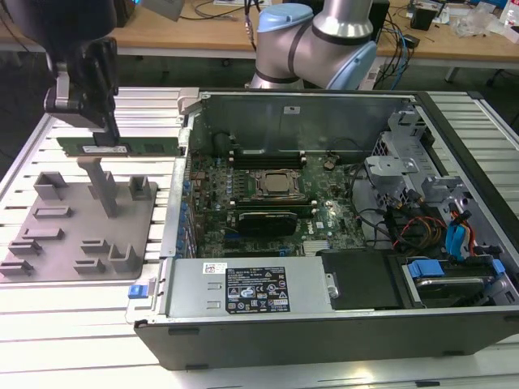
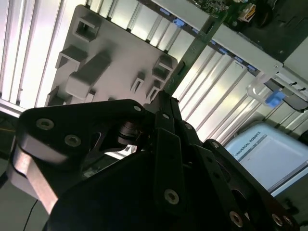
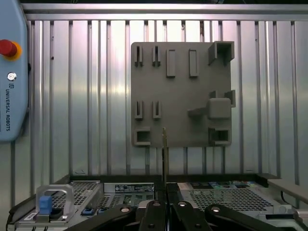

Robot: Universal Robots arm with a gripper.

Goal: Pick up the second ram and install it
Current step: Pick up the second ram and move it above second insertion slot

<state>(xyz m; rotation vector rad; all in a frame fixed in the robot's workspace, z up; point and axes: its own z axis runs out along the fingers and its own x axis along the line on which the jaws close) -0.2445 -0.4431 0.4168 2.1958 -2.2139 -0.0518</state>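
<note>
Fingers (image 1: 107, 121) of my gripper (image 1: 109, 139) grip the second ram (image 1: 150, 146) near its middle. It hangs level above the grey fixture plate (image 1: 69, 243), one end toward the open case (image 1: 324, 340). I judge a square, firm grip and clearance from the case's wall matter most. I count one ram, one plate and one case.
</note>
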